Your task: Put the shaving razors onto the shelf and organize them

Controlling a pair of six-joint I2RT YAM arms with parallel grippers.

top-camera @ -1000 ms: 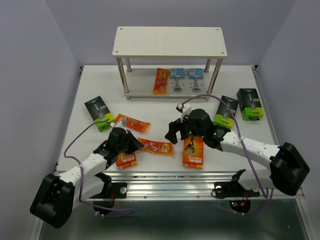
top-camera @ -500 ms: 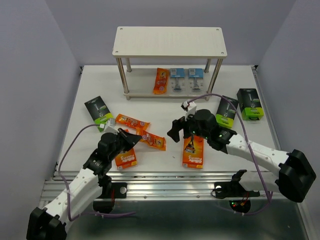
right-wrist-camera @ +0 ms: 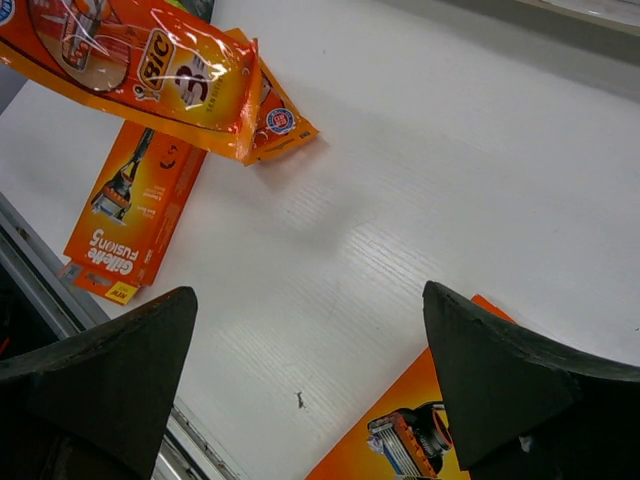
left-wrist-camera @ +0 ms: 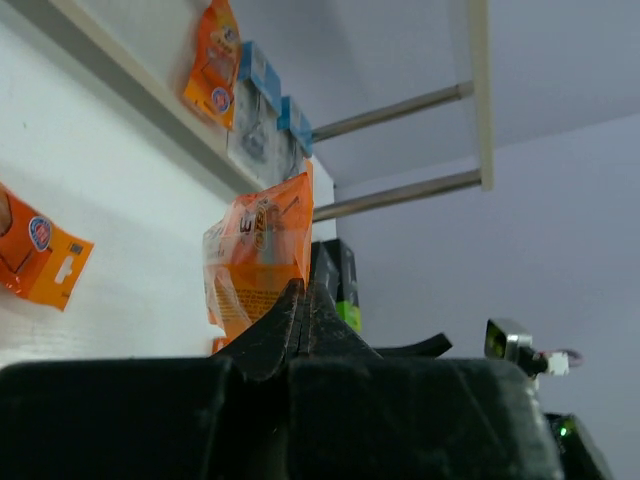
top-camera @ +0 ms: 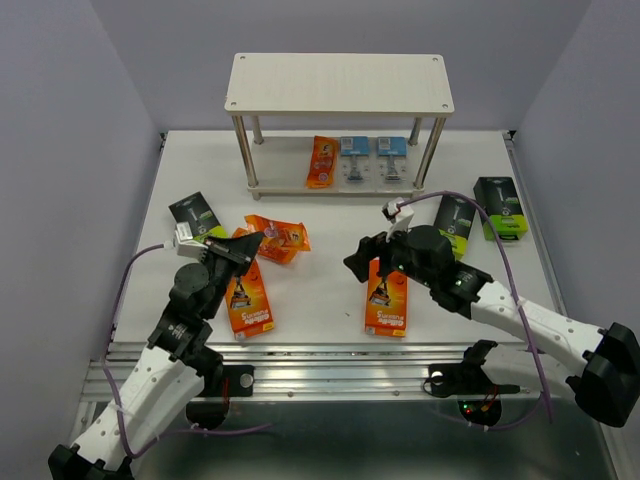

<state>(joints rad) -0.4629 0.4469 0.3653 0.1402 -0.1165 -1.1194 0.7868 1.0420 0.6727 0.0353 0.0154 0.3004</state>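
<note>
Pale lavender walls surround a white table (top-camera: 310,215), with the shelf (top-camera: 338,82) at the top centre of the overhead view. On its lower board three packs stand in a row: a shelved foil packet (top-camera: 322,161) at the left, then a blue blister pack (top-camera: 352,158) and a second blister pack (top-camera: 390,158). Three black-and-green boxes lie on the table: the left box (top-camera: 197,215) at middle left, the inner box (top-camera: 452,222) and the outer box (top-camera: 500,207) at middle right. Two flat orange boxes lie lower down, the left orange box (top-camera: 248,298) and the right orange box (top-camera: 387,295). The left gripper (left-wrist-camera: 305,300) is pinched together on a held foil packet (left-wrist-camera: 260,250), raised off the table; one loose foil packet (left-wrist-camera: 35,255) lies flat near it. The right gripper (right-wrist-camera: 310,300) hovers above the right orange box, jaws wide apart, gripping nothing.
</note>
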